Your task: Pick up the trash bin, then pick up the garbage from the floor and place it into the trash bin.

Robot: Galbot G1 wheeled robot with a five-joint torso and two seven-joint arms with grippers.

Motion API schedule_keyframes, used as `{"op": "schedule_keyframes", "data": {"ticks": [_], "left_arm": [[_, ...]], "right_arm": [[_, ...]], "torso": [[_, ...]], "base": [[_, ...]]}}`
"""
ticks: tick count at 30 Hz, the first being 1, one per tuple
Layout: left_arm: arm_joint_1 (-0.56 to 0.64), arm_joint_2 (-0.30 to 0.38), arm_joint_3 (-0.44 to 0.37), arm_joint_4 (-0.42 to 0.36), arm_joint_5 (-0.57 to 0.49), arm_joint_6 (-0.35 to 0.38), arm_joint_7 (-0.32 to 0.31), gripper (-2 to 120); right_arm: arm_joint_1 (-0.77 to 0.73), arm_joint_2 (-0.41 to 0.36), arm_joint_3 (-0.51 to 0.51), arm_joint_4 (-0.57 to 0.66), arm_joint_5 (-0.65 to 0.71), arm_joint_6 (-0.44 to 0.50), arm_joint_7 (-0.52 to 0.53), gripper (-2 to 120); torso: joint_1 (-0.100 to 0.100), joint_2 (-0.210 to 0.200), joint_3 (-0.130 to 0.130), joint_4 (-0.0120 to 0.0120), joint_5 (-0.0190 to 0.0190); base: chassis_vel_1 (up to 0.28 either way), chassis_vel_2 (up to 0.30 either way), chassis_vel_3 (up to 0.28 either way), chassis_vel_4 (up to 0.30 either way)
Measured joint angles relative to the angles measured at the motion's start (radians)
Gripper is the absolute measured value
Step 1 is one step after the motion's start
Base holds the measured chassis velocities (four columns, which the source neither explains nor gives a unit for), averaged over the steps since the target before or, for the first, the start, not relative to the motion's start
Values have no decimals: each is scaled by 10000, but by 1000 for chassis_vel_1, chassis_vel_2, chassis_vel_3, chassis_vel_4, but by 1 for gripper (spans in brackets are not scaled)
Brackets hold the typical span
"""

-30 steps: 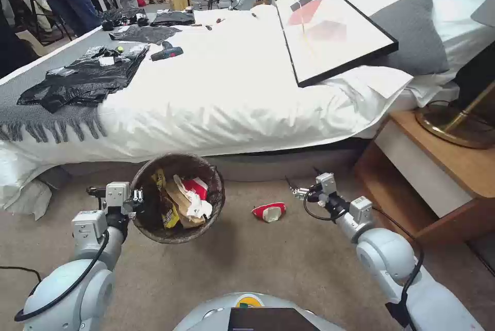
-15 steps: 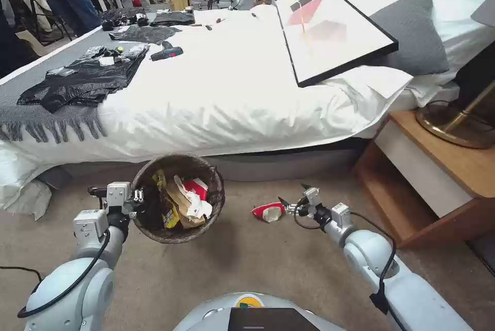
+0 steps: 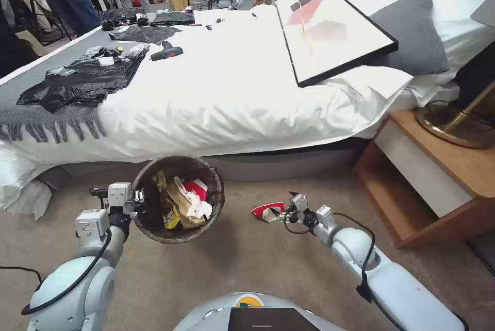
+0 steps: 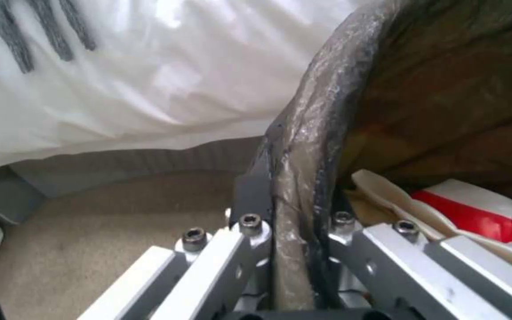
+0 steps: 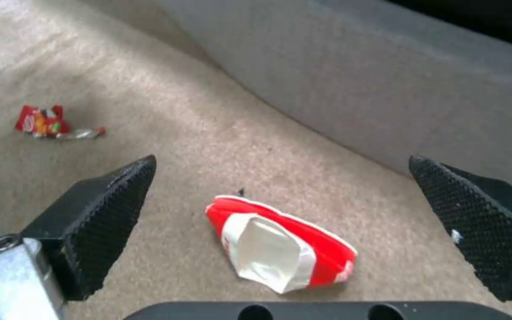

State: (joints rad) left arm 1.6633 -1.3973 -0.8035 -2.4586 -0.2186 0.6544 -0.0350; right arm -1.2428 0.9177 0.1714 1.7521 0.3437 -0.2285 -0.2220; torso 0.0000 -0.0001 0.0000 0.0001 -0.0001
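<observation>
The trash bin (image 3: 178, 198), round with a crinkled dark bag over its rim, hangs above the carpet at my left. My left gripper (image 3: 138, 198) is shut on its rim (image 4: 303, 186). Inside lie yellow wrappers, brown paper, white tissue and a red-and-white cup. A crushed red-and-white paper cup (image 3: 268, 211) (image 5: 277, 243), part of the garbage, lies on the carpet near the bed. Just to its right my right gripper (image 3: 282, 208) is open, and in the right wrist view the cup lies between its black fingers (image 5: 111, 209). A small red wrapper (image 5: 42, 123) lies farther off.
The bed (image 3: 232, 88) with white sheets runs across in front, carrying black plastic bags (image 3: 85, 76), a drill and a framed picture (image 3: 330, 27). A wooden nightstand (image 3: 438, 171) stands at right. Carpet lies between the bin and the nightstand.
My right gripper has moved left and down, from beside the nightstand to just beside the crushed cup. The left arm and the bin have stayed put.
</observation>
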Motion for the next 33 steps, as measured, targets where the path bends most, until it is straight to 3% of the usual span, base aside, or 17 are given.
{"op": "schedule_keyframes", "data": {"ticks": [13, 33], "left_arm": [[-17, -15, -17, 63, 6, -17, 11, 3], [-65, -27, 118, 254, 109, -43, 11, 3]], "right_arm": [[1648, -14, -873, -2027, -167, 526, -1651, 100], [2509, 596, -1383, -4212, -980, 1164, -2454, 100]], "torso": [[0, 0, 0, 0, 1], [0, 0, -1, 0, 0]], "base": [[0, 0, 0, 0], [0, 0, 0, 0]]}}
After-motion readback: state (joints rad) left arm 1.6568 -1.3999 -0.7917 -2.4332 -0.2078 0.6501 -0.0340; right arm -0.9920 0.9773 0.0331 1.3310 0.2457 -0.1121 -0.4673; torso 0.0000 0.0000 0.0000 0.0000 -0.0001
